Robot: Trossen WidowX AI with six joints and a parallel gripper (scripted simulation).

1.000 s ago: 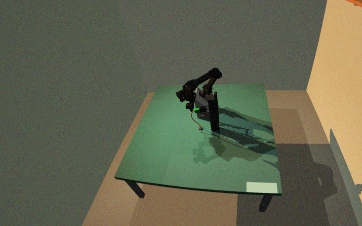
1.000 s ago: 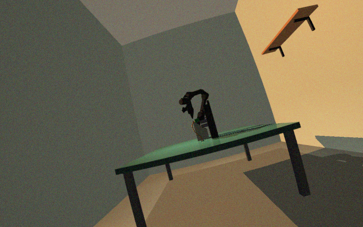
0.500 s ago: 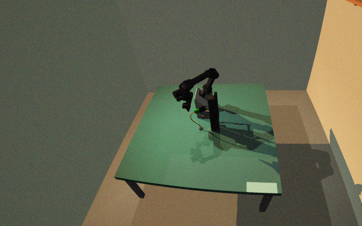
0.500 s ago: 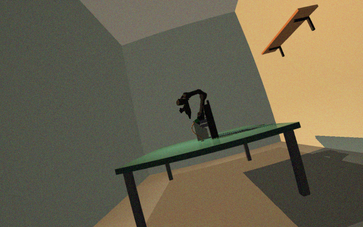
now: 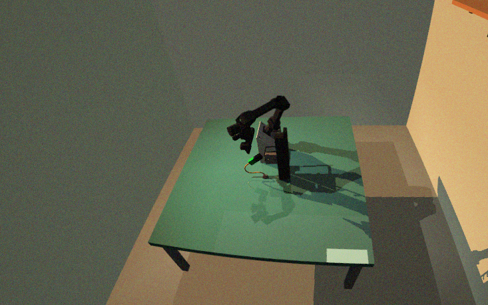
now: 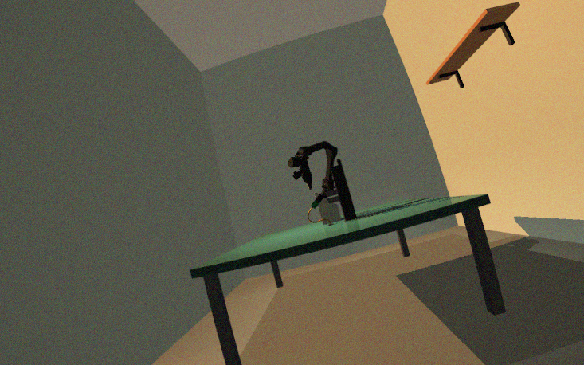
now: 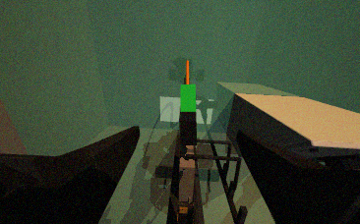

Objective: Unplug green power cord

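Observation:
The green plug (image 5: 251, 160) (image 6: 315, 204) (image 7: 188, 98) has a black front part and is tilted, above the table top. Its orange cord (image 5: 245, 166) (image 6: 308, 215) (image 7: 188, 73) curves down to the table. My gripper (image 5: 247, 151) (image 6: 310, 187) (image 7: 187, 132) is wide open, above the plug and apart from it in the top and exterior views. A tall dark upright piece (image 5: 283, 155) (image 6: 345, 190) stands beyond the plug's black end and looks like the power strip. The top and exterior views show a gap between that end and this piece. Its sockets are too dark to make out.
A grey box (image 5: 264, 142) (image 6: 329, 213) with a pale top in the wrist view (image 7: 311, 115) stands close beside the plug. A thin dark frame (image 7: 227, 158) is near the plug's black end. A pale sheet (image 5: 347, 256) lies at the green table's (image 5: 207, 212) front right corner.

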